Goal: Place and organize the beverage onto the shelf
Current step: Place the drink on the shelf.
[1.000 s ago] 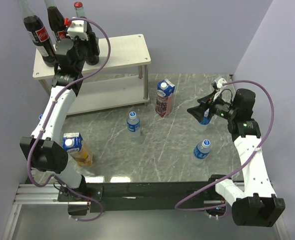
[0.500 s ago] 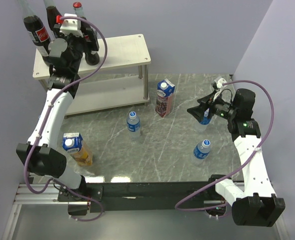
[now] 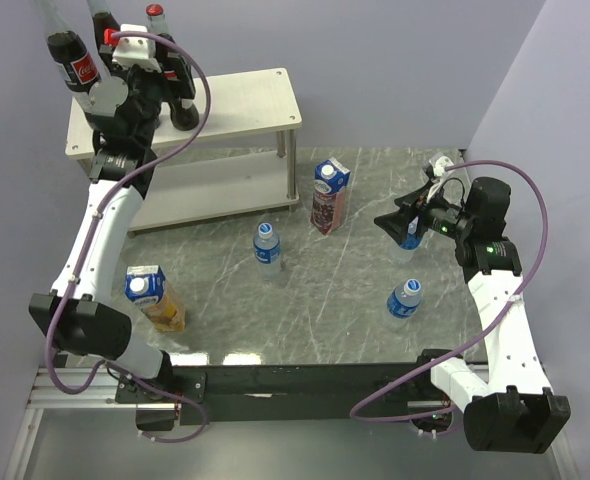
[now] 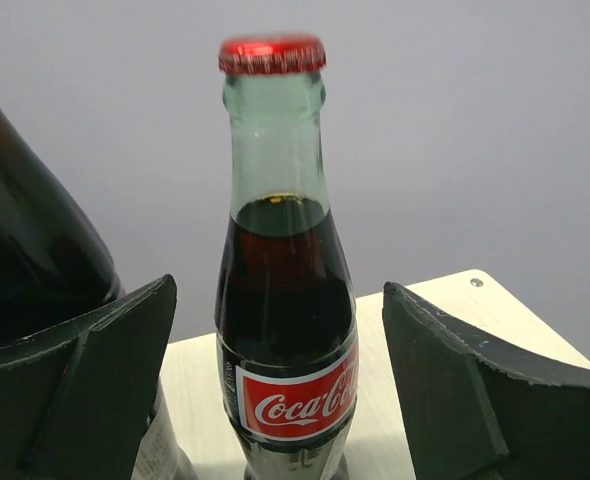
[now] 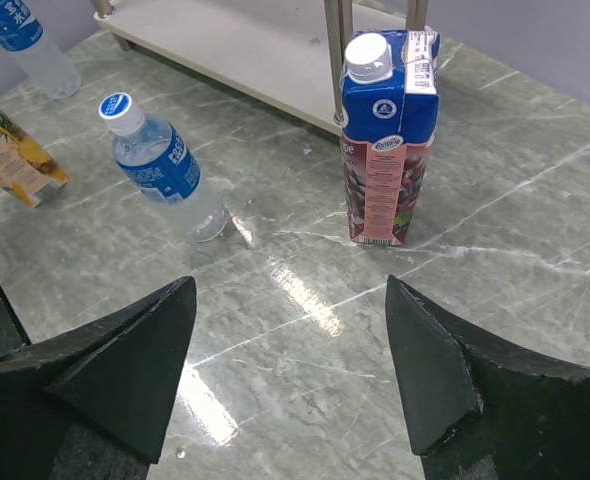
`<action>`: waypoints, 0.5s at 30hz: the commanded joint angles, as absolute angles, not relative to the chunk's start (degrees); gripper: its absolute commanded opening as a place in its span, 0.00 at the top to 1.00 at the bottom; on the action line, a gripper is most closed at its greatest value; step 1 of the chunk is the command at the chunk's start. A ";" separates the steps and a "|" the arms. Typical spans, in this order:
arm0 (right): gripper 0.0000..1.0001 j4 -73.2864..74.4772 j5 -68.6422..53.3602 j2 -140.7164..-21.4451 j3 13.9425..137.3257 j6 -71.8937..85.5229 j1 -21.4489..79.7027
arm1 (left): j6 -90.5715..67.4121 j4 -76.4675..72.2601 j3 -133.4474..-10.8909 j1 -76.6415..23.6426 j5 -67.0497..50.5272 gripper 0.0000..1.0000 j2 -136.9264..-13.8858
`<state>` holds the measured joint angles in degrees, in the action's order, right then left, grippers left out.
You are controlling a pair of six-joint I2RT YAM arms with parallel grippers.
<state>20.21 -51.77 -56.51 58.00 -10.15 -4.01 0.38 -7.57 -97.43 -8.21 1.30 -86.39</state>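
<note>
The shelf (image 3: pixel 245 100) stands at the back left, with three cola bottles on the left end of its top board. My left gripper (image 3: pixel 175 88) is open around the rightmost cola bottle (image 4: pixel 285 300), its jaws wide on either side and not touching the glass. Another cola bottle (image 3: pixel 72 62) stands further left. My right gripper (image 3: pixel 387 222) hovers open and empty over the table's right side. On the table stand the purple carton (image 3: pixel 328 195), the yellow carton (image 3: pixel 155 298) and water bottles (image 3: pixel 266 243), (image 3: pixel 403 300). A third water bottle (image 3: pixel 411 236) sits behind the right gripper.
The shelf's lower board (image 5: pixel 235 45) shows in the right wrist view, with the purple carton (image 5: pixel 385 140) just in front of its leg. A water bottle (image 5: pixel 160 165) lies left of it. The grey marble table (image 3: pixel 345 300) ends at purple walls on the left and right.
My left gripper has opened off the rightmost cola bottle and the arm has drawn slightly up and left. The bottle stays standing on the top board. The right arm has not moved.
</note>
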 commanded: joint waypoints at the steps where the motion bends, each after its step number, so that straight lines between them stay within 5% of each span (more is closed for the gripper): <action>1: 0.18 19.34 -52.38 -56.51 58.71 -10.72 -4.13 | 0.44 -10.46 -98.35 -7.91 0.44 0.10 -82.53; 15: 0.18 19.42 -52.30 -56.51 58.71 -10.90 -4.04 | -1.93 -9.14 -96.68 -7.91 -2.72 0.10 -77.87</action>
<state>20.27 -51.77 -56.51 58.00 -10.17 -4.01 -0.51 -7.60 -97.14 -8.16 -0.38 -80.47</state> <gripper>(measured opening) 0.822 0.904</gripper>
